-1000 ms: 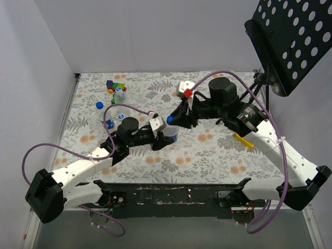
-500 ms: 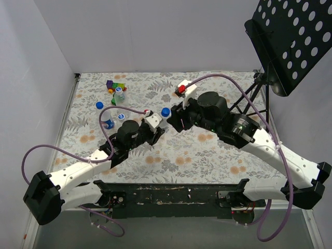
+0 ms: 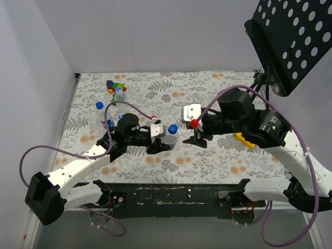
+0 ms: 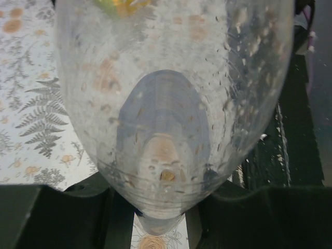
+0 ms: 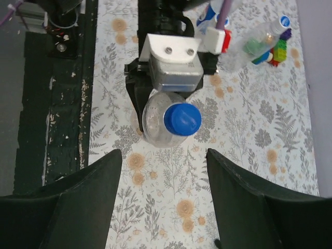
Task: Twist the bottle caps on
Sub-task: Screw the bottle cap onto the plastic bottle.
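Observation:
A clear bottle (image 3: 167, 140) stands upright in my left gripper (image 3: 162, 143), which is shut on its body. A blue cap (image 3: 173, 128) sits on its neck. In the left wrist view the bottle (image 4: 166, 104) fills the frame, and my left gripper (image 4: 161, 220) holds it from both sides. My right gripper (image 3: 198, 140) hangs just right of the bottle, open and empty. In the right wrist view the capped bottle (image 5: 155, 127) and its cap (image 5: 182, 119) lie just beyond the gripper (image 5: 163, 171), apart from both fingers.
More bottles stand at the far left: one with a Pepsi label (image 3: 108, 122) and a blue cap (image 3: 99, 105), and one near the toy blocks (image 3: 115, 85). A yellow object (image 3: 244, 140) lies under the right arm. A black perforated music stand (image 3: 290, 41) overhangs the back right.
My right gripper has opened, let go of the blue cap and drawn back to the right. The cap stays on the bottle, which the left gripper has shifted slightly nearer.

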### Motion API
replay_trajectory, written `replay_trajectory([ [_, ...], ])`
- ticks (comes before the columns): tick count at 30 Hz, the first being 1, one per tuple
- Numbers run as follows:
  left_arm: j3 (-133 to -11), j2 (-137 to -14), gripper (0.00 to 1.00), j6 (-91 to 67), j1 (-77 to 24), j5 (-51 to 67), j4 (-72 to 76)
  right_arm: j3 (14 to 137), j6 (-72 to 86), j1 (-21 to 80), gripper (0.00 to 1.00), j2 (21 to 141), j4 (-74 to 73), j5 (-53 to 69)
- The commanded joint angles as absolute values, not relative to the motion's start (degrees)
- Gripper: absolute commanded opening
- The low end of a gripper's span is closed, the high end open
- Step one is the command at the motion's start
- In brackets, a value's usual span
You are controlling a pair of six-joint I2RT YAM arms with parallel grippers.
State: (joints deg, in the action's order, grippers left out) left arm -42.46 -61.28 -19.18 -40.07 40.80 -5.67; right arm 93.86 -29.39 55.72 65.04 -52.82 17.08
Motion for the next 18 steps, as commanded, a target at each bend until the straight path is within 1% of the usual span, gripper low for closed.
replay_trajectory([
  [1, -44.74, -62.58, 0.32, -14.94, -39.90, 48.87, -10.28, 100.79, -43.23, 55.63, 0.72, 69.69, -61.07, 26.89],
  [6, -44.83, -62.93, 0.31, -14.50, -39.90, 48.96, -10.72, 106.51, -50.09, 55.63, 0.70, 74.79, -67.31, 27.59],
  [9, -44.82, -62.76, 0.31, -14.33, -39.82, 48.78, -10.72, 108.37, -52.64, 55.63, 0.69, 76.81, -69.86, 30.49],
  [18, -44.65, -62.23, 0.31, -14.06, -39.90, 48.60, -10.81, 111.18, -54.14, 55.63, 0.65, 80.68, -70.58, 28.65],
])
